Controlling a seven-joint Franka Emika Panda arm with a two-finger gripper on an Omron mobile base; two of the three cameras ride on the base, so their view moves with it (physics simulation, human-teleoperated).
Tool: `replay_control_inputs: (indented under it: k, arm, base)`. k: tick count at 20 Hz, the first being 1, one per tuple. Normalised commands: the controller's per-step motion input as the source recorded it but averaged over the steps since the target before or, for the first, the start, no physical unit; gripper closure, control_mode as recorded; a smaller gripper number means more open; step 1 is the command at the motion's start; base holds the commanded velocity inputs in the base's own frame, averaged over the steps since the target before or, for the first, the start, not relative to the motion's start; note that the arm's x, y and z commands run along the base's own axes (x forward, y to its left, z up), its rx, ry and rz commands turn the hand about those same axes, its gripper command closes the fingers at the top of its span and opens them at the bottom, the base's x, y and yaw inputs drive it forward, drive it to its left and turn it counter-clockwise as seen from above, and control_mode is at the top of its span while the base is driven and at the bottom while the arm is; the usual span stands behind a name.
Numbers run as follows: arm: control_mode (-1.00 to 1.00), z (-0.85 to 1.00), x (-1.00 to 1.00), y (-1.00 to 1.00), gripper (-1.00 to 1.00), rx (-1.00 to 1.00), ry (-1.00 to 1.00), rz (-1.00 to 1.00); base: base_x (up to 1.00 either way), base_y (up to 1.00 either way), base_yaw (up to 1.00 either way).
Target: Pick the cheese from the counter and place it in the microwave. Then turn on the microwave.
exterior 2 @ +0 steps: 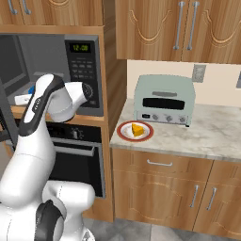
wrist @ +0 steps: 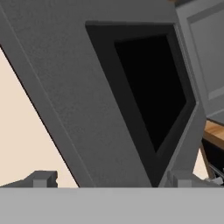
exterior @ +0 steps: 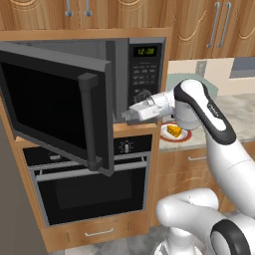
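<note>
Reaching toward the microwave [exterior: 144, 64], the white arm stretches out to 9 o'clock in the left base view, its claw [exterior: 125, 116] just beside the free edge of the swung-open microwave door [exterior: 55, 104]. The claw's two fingertips [wrist: 43, 178] stand spread wide at the bottom of the hand view, with nothing between them; ahead of them lies the grey inner face of the door and its dark window [wrist: 153, 87].

The cheese [exterior 2: 137, 129], a small yellow-orange wedge, lies on a round plate [exterior 2: 126, 132] with a red rim. That plate rests on the desk [exterior 2: 207, 136], close to the desk's edge at the 9 o'clock end, next to the wooden cabinet that houses the microwave. At 1 o'clock from the plate, near it, stands a pale-green toaster oven [exterior 2: 164, 99] against the back wall.

The microwave's green display [exterior 2: 80, 47] is lit at the top of its button panel, at 12 o'clock of the round knob, which the arm partly hides. Below the microwave sits a black oven [exterior: 89, 184] with a horizontal handle, its door closed. The cheese is well apart from the claw, at 3 o'clock of it in the left base view [exterior: 174, 130].
</note>
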Motion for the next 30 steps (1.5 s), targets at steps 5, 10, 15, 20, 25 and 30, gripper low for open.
replay_control_inputs:
  k: [5,10,15,20,25,30]
  arm:
    - [-1.00,-0.11,0.04,0.12,-1.00,0.00,-0.06,0.01]
    - [-1.00,-0.07,0.05,0.13,-1.00,0.00,-0.05,0.01]
    - [-1.00,-0.03,0.07,0.17,-1.00,0.00,-0.05,0.02]
    - [-1.00,-0.02,0.13,0.13,-1.00,0.00,-0.03,0.03]
    - [-1.00,-0.05,0.16,0.14,-1.00,0.00,-0.02,0.04]
    - [-1.00,-0.06,0.17,0.15,-1.00,0.00,-0.02,0.05]
  base:
    - [0.00,0.00,0.00]
    - [0.00,0.00,0.00]
    - [0.00,0.00,0.00]
    - [0.00,0.00,0.00]
    - [0.00,0.00,0.00]
    - [0.00,0.00,0.00]
